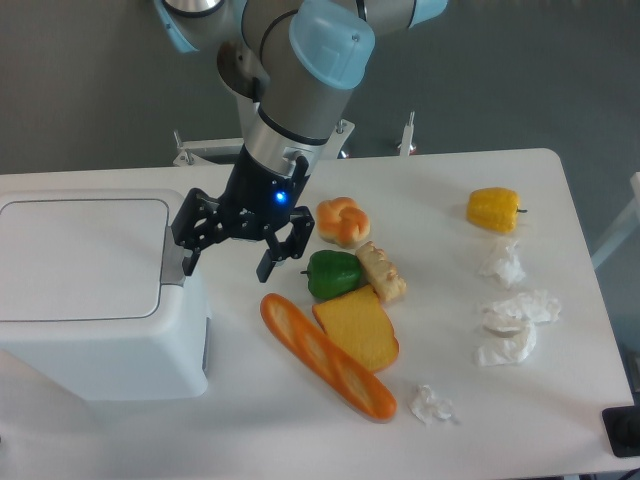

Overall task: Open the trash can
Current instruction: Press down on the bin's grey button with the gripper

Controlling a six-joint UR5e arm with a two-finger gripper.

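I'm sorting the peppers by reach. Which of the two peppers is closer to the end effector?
The green pepper, right beside the open end effector and among the bread items. The yellow pepper sits far off near the table's right edge.

Bright, even overhead light, soft shadows beneath objects, sharp focus throughout.

The white boxy trash can sits at the table's left edge, lid shut.

White trash can with grey latch, black gripper, orange baguette, green pepper, yellow pepper, white surface.
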